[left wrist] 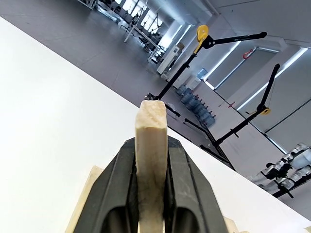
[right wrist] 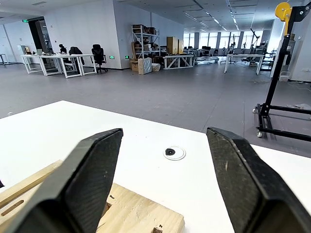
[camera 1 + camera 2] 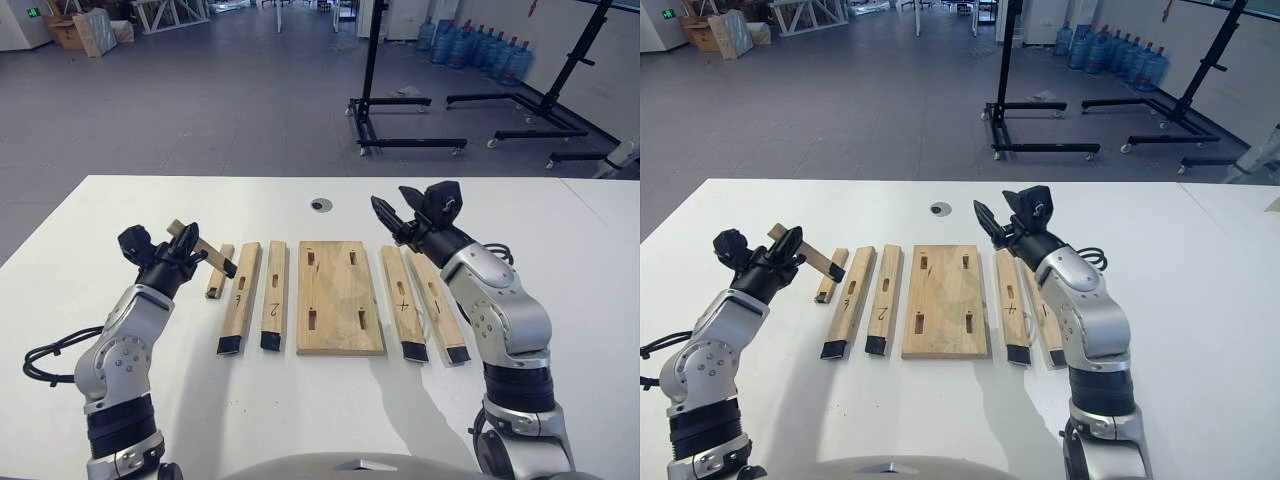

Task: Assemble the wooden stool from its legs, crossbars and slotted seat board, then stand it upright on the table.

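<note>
Clamped in the left gripper (image 3: pixel 188 240): a short crossbar (image 3: pixel 212 258), held tilted above the table (image 3: pixel 120 210) at mid-left of the head view. A second crossbar (image 3: pixel 219 272) lies flat beside it. The right gripper (image 3: pixel 390 205) is held open, right of centre over the right leg pair (image 3: pixel 402 300). The slotted seat board (image 3: pixel 340 297) lies centre, left leg pair (image 3: pixel 240 298) alongside. Nothing appears joined yet; next, the crossbar end is to be lined up with a leg.

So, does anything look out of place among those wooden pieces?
Only one: a short crossbar is off the table, clamped in the left arm's jaws and tilted crosswise over the row's left end. The legs and seat board lie flat in a neat, parallel row. No damage shows.
</note>
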Robot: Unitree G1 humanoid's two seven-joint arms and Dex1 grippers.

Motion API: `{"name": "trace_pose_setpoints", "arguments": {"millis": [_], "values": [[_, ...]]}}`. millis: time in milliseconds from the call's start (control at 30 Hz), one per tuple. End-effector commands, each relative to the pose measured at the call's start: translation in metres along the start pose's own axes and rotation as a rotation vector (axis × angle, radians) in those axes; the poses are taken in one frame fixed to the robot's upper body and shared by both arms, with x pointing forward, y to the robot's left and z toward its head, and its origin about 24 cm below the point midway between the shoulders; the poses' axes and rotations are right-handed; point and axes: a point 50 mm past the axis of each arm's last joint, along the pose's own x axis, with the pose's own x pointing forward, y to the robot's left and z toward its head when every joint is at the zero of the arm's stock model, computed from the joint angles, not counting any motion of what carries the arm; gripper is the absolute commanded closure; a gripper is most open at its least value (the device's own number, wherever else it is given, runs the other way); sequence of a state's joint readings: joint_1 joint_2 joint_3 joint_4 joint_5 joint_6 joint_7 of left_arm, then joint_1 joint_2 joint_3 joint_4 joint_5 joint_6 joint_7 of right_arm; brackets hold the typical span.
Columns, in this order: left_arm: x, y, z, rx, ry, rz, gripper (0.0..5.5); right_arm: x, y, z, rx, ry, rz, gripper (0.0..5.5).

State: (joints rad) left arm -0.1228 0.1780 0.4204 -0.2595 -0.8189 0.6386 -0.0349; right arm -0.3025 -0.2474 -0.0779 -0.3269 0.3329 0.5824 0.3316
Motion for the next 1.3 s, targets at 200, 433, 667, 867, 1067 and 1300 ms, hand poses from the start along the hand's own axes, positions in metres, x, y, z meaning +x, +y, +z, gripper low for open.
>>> {"name": "trace_pose_setpoints", "arguments": {"millis": [200, 433, 667, 867, 1067, 1300], "values": [[0.010, -0.008, -0.025, 0.116, 0.040, -0.030, 5.12, 0.005, 0.004, -0.002, 0.002, 0.004, 0.014, 2.35], [0.002, 0.008, -0.034, 0.148, 0.032, 0.036, 5.12, 0.006, 0.008, -0.005, 0.010, 0.007, 0.025, 2.35], [0.003, 0.003, -0.032, 0.104, 0.003, 0.037, 5.12, 0.007, 0.008, -0.003, 0.006, 0.006, 0.032, 2.35], [0.004, 0.001, -0.020, 0.125, -0.022, 0.029, 5.12, 0.007, 0.008, -0.002, 0.005, 0.002, 0.030, 2.35], [0.007, -0.009, -0.017, 0.094, -0.038, 0.007, 5.12, 0.008, 0.010, -0.002, 0.004, 0.001, 0.035, 2.35], [0.011, -0.017, -0.026, 0.079, -0.021, -0.010, 5.12, 0.009, 0.011, -0.003, 0.007, 0.003, 0.038, 2.35]]}}
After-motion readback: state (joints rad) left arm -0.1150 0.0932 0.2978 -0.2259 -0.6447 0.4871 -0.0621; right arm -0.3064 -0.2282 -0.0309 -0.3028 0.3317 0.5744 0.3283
